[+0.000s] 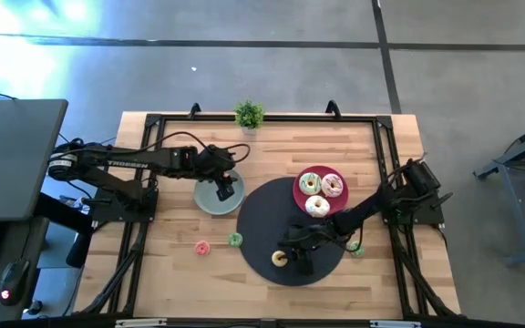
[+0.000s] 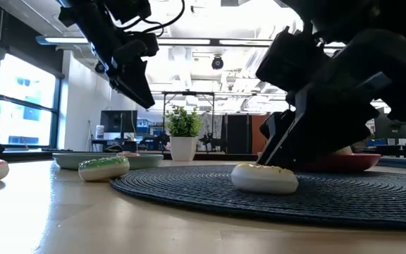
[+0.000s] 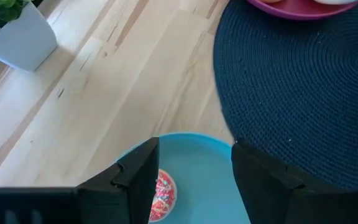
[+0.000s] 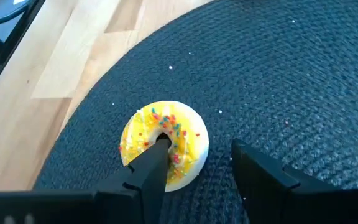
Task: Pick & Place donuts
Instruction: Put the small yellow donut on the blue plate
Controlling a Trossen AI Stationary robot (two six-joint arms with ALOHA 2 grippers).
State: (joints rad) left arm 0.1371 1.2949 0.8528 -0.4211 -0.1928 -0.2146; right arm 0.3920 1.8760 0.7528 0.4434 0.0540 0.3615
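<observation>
A small yellow donut [image 4: 179, 134] lies flat on the big black mat [image 1: 272, 214], near its front edge [image 1: 280, 260]. My right gripper [image 4: 201, 146] is open and low over it, with one finger at the centre hole and the other beyond the rim. My left gripper [image 3: 194, 149] hangs open above the grey-green plate [image 1: 205, 198], where a small pink-red donut [image 3: 165, 194] lies partly hidden by one finger. Three larger frosted donuts sit on the red plate [image 1: 301, 189]. A small pink donut [image 1: 202, 247] and a green one [image 1: 234, 240] lie on the bare wood. My right gripper comes at the yellow donut slanting down from above. One fingertip [image 4: 160, 149] is at the centre hole [image 4: 166, 135] and the other stands over the mat outside the rim. I cannot tell whether a finger touches it. The donut lies flat on the mat [image 2: 264, 178].
A potted plant [image 1: 249, 115] stands at the table's far edge. Another small green donut [image 1: 356, 248] lies just off the mat's right side, beside my right arm. Bare wood shows along the near edge and in the left near corner.
</observation>
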